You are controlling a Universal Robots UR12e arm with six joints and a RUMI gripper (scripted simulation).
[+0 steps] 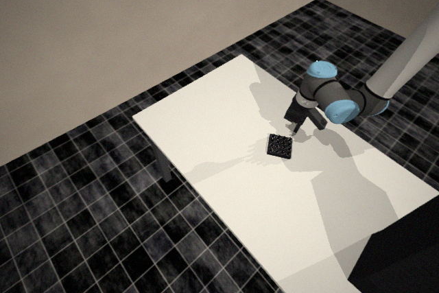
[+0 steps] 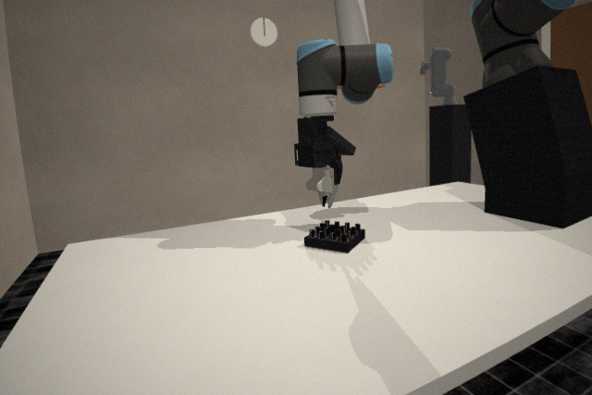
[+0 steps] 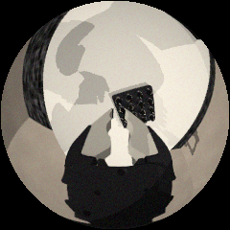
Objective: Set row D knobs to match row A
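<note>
The black knob box [image 1: 279,156] [image 2: 328,245] [image 3: 132,92] lies flat on the white table, with several upright knobs in a grid. The knob marks, the row letters and the socket are too small or dark to make out. My gripper [image 1: 293,134] [image 2: 326,205] [image 3: 118,109] points down with its fingertips close together, a narrow gap between them and nothing held. It hangs above the box's edge region, clear of the knobs in the exterior view. In the wrist view a fingertip covers the box's near corner.
The white table [image 1: 219,112] [image 2: 191,314] carries shadows of the arm around the box. A black pedestal [image 1: 404,247] [image 2: 530,152] stands at the table's right side with the arm's base on it. A second, smaller arm on a pedestal [image 2: 449,141] shows in the background.
</note>
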